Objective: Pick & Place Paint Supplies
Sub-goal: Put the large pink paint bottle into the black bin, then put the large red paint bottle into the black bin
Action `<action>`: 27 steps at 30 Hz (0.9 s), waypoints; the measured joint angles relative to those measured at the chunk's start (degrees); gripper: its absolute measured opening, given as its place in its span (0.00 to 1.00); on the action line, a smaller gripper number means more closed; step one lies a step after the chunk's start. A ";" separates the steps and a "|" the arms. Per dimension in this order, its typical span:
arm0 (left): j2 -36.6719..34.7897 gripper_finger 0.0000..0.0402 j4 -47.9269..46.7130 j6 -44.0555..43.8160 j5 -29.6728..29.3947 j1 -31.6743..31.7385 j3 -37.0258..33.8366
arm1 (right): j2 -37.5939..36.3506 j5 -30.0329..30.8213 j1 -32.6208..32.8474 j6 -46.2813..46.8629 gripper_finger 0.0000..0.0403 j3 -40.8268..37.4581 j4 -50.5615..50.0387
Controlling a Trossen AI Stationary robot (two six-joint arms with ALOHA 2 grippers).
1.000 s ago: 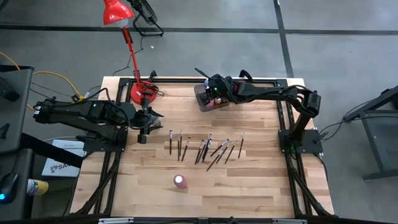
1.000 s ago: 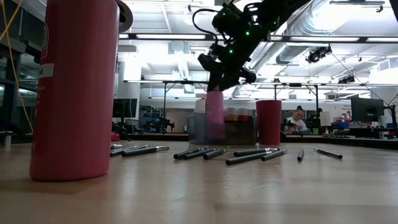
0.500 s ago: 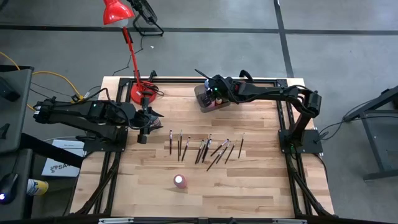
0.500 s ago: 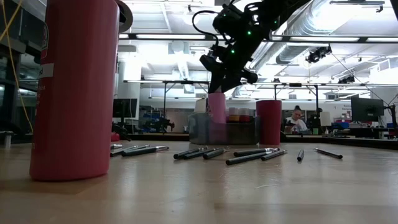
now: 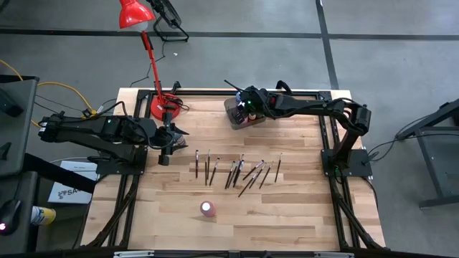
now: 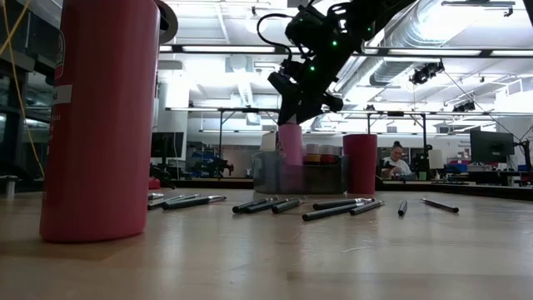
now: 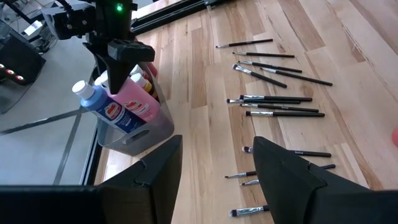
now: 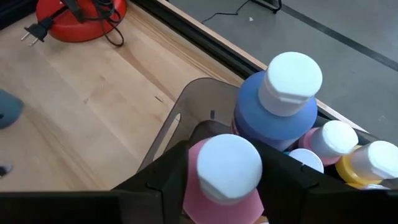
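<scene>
Grey bin (image 7: pixel 134 134) crammed with paint bottles; pink bottle (image 8: pixel 225 175) between right gripper's (image 8: pixel 227 171) spread fingers. Left gripper (image 7: pixel 214 165) spread above table (image 5: pixel 287 208). Paintbrushes (image 5: pixel 237 170) scattered mid-table; workshop behind.

i see my right arm stretched across the table's far side, its gripper (image 5: pixel 242 109) hanging over the grey bin (image 5: pixel 240 119), fingers straddling a pink bottle (image 8: pixel 225 174). my left arm is folded near the lamp base (image 5: pixel 166 107), gripper (image 5: pixel 166 147) parted and empty.
</scene>
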 joint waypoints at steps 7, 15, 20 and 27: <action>0.00 0.47 0.02 -0.01 -0.01 0.00 0.00 | -0.46 -0.65 0.24 0.00 0.52 -0.02 -0.61; 0.00 0.47 0.02 -0.02 0.00 0.00 0.00 | -3.78 -3.41 1.41 -0.61 0.64 -0.13 -2.55; -0.04 0.47 0.00 -0.17 0.00 0.00 0.00 | -8.96 -10.37 2.10 0.56 0.67 -0.13 -6.02; -0.06 0.47 -0.07 -1.80 0.13 -0.02 0.00 | -21.41 -17.13 9.43 -1.05 0.66 -2.93 -15.42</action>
